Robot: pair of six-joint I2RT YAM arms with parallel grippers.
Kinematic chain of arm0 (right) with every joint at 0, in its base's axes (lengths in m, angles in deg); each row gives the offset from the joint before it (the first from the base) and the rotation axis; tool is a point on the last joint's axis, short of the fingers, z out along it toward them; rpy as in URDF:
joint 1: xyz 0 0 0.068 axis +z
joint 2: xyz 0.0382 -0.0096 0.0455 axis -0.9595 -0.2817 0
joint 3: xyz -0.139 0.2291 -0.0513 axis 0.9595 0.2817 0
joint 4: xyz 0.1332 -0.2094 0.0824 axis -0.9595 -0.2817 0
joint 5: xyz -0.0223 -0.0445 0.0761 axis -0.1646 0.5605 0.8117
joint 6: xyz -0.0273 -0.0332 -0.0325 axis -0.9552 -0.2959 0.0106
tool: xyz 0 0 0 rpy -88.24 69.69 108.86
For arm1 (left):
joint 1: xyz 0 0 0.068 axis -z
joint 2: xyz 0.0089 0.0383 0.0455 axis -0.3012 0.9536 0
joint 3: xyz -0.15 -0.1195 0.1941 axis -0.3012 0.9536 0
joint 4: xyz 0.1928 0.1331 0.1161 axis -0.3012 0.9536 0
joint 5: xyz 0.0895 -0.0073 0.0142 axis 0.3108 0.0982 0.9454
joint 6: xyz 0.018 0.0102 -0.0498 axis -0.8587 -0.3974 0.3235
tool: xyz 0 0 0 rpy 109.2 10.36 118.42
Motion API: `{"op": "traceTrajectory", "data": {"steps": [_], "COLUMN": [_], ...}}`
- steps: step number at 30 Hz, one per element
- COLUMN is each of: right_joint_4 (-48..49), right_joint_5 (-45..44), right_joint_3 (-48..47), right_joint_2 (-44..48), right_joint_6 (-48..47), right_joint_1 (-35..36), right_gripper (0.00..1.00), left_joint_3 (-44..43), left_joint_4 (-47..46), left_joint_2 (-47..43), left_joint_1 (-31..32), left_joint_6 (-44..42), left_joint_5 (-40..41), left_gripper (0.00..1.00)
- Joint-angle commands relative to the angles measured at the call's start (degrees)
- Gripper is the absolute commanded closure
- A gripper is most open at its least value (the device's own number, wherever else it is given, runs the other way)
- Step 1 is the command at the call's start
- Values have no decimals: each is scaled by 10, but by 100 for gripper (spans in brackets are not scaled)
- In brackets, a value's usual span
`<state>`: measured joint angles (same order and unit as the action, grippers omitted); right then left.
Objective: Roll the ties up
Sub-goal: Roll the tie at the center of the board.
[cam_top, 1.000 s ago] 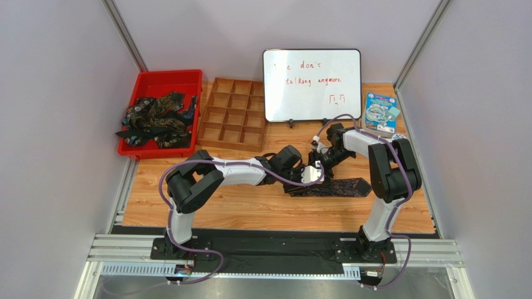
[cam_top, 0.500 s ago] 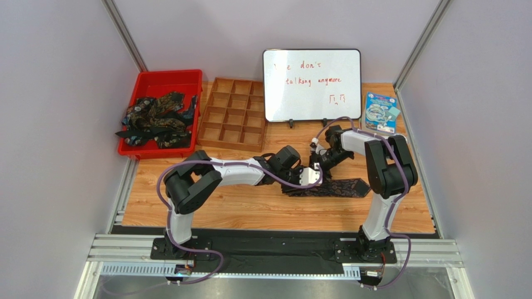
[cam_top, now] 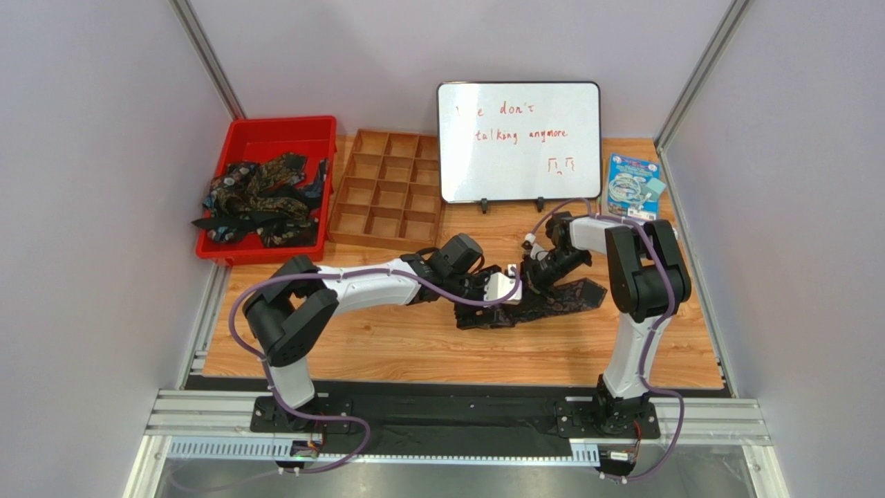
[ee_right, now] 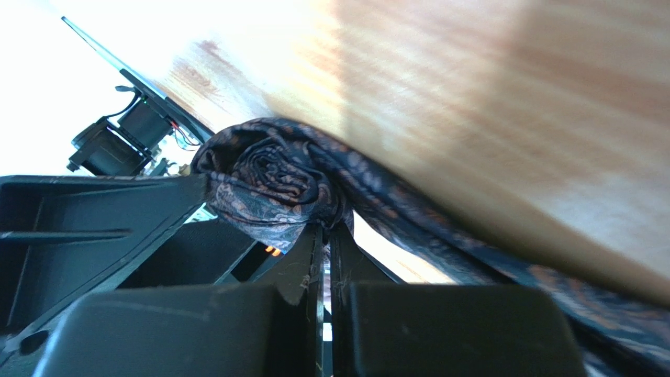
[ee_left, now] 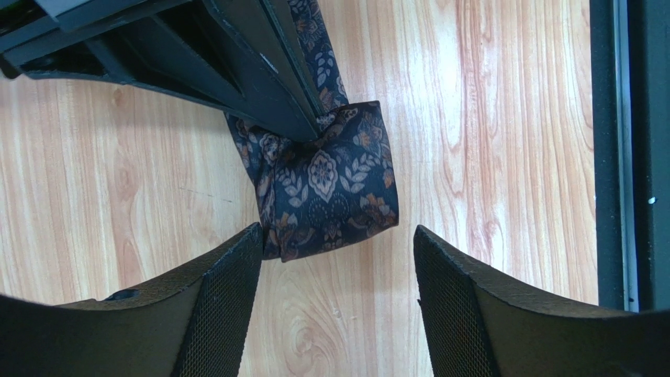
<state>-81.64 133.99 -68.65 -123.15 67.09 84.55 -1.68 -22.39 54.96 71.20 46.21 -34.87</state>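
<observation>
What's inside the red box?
A tangled heap of dark patterned ties lies in the red box, and one end spills over its left rim. The heap covers the box's near half, so anything under it cannot be seen.

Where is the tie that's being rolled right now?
In the top view the tie lies on the table, just in front of the whiteboard. The right gripper pinches its rolled end, with the open left gripper flanking it.
</observation>
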Motion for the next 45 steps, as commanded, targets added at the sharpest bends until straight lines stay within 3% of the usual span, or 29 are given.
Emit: {"op": "traceTrajectory", "data": {"steps": [1,9,10,15,20,27,32,35,42,45], "right_joint_4": [53,68,69,74,73,78,80,86,67,26], "right_joint_5": [-106,-110,-113,-114,-108,-108,-107,-106,-72,-46], "right_joint_3": [-7,-13,-13,-10,-12,-11,-4,2,3,-14], "right_joint_2": [-32,-45,-44,-47,-54,-60,-60,-56,-35,-7], "right_joint_6": [-19,-20,-23,-24,-24,-14,-3,4,6,-16], "right_joint_1": [-3,-4,-5,-3,-4,-3,-3,-3,-3,-7], "right_gripper": [100,100,100,100,100,100,100,100,100,97], "left_joint_3": [15,61,66,66,57,46,28,8,1,22], "left_joint_4": [-31,-159,-171,-207,-233,-251,-250,-236,-183,-164], "left_joint_2": [-19,-3,-5,12,34,55,69,84,93,78], "left_joint_1": [-2,-2,-2,-1,-1,1,2,2,2,2], "left_joint_6": [31,125,137,165,167,163,187,210,183,166], "left_joint_5": [-8,51,57,70,64,19,34,48,87,91], "left_gripper": [23,21,12,11,11,19,21,26,67,77]}}
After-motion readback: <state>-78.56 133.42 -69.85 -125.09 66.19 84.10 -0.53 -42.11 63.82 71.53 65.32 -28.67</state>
